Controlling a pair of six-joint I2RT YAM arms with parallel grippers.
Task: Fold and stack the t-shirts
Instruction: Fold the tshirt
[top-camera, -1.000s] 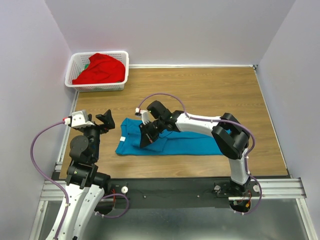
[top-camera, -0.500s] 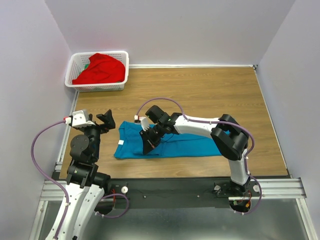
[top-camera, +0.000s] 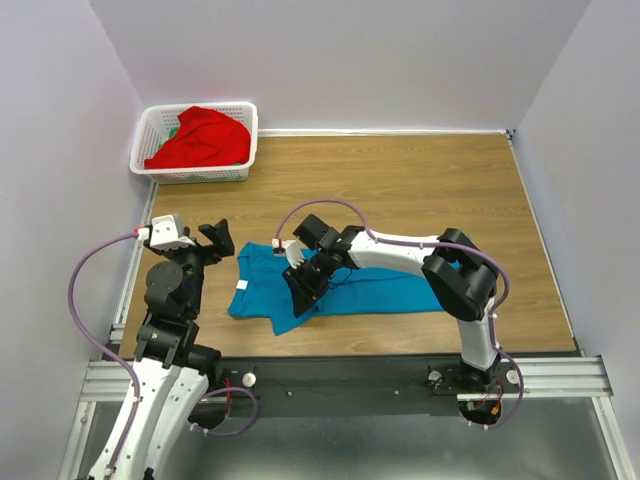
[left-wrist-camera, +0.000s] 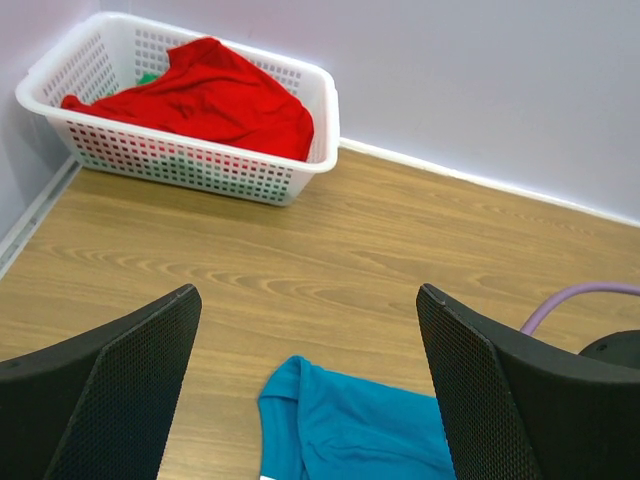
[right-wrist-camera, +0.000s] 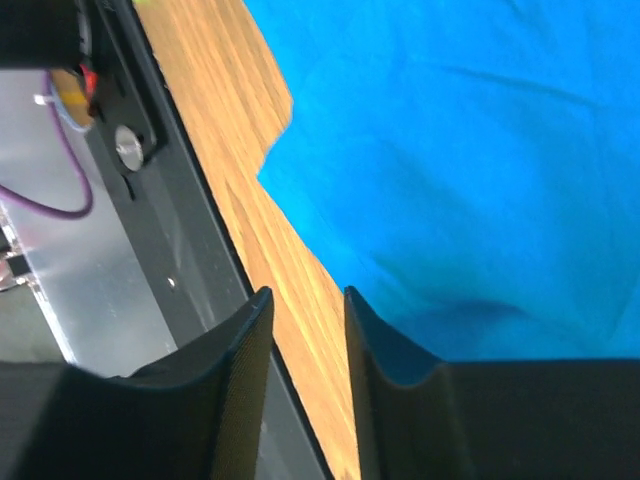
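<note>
The teal-blue t-shirt (top-camera: 370, 288) lies partly folded on the wooden table near its front edge, with a flap pulled forward at its left end. My right gripper (top-camera: 303, 290) hovers over that left end; in the right wrist view my right gripper (right-wrist-camera: 307, 300) is open, with bare wood in its gap and the teal t-shirt (right-wrist-camera: 450, 150) beside it. The red t-shirt (top-camera: 198, 135) is bunched in the white basket (top-camera: 195, 175) at the back left. My left gripper (top-camera: 215, 240) is wide open just left of the teal t-shirt (left-wrist-camera: 350, 430), holding nothing.
The white lattice basket (left-wrist-camera: 200, 170) with the red t-shirt (left-wrist-camera: 210, 95) sits against the back wall. The metal mounting rail (top-camera: 350, 375) runs along the table's front edge, close under my right gripper. Lilac walls enclose the table on three sides.
My right gripper pulled the teal t-shirt's left end toward the front edge, then opened and let the cloth go. My left gripper shifted slightly right.
</note>
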